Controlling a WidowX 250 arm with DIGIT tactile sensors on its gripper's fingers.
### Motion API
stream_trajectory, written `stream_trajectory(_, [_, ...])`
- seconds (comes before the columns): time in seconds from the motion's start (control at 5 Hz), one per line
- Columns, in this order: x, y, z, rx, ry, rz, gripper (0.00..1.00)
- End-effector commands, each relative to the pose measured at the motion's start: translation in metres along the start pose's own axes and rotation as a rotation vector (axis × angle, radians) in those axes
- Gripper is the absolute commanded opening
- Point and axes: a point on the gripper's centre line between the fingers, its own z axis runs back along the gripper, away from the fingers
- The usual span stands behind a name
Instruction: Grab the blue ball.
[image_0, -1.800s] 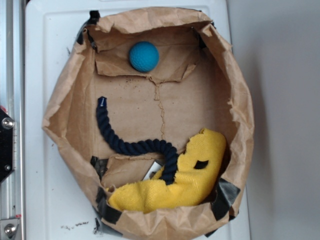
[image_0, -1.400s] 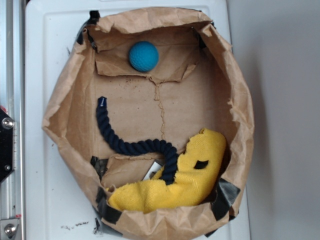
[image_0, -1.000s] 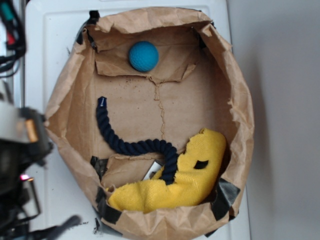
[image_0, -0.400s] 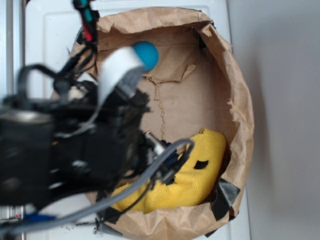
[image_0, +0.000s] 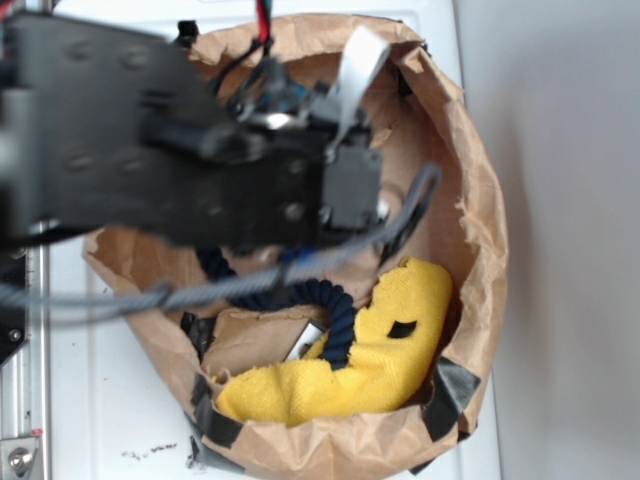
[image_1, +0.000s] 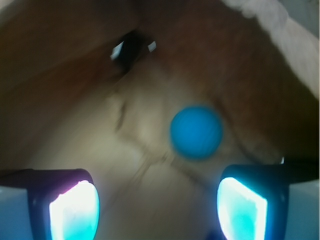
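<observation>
In the wrist view the blue ball (image_1: 196, 131) is a blurred round teal shape on the brown paper floor, ahead of my gripper (image_1: 157, 210) and slightly right of its centre. The gripper is open. Its two glowing fingertips (image_1: 75, 210) stand wide apart at the bottom corners with only bare paper between them, and they do not touch the ball. In the exterior view my black arm (image_0: 180, 140) lies across the upper half of the paper bag (image_0: 485, 210) and hides the ball.
A dark navy rope (image_0: 335, 310) curls out from under the arm toward a yellow cloth (image_0: 390, 350) at the bag's lower right. The bag's crumpled paper walls rise all around. The bag sits on a white surface (image_0: 100, 400). A metal rail (image_0: 20, 400) runs down the left edge.
The arm came in from the left and moved up and right over the bag. It now covers the ball and the upper end of the rope in the exterior view.
</observation>
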Motion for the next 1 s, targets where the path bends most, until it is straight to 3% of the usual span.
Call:
stream_trajectory(0.0, [0.0314, 0.0374, -0.0229, 0.098, -0.02, 0.09, 1.0])
stream_trajectory(0.2, [0.0283, 0.0414, -0.0191, 0.126, -0.035, 0.081, 1.0])
stream_trajectory(0.8, [0.0283, 0.0414, -0.0191, 0.126, -0.035, 0.081, 1.0])
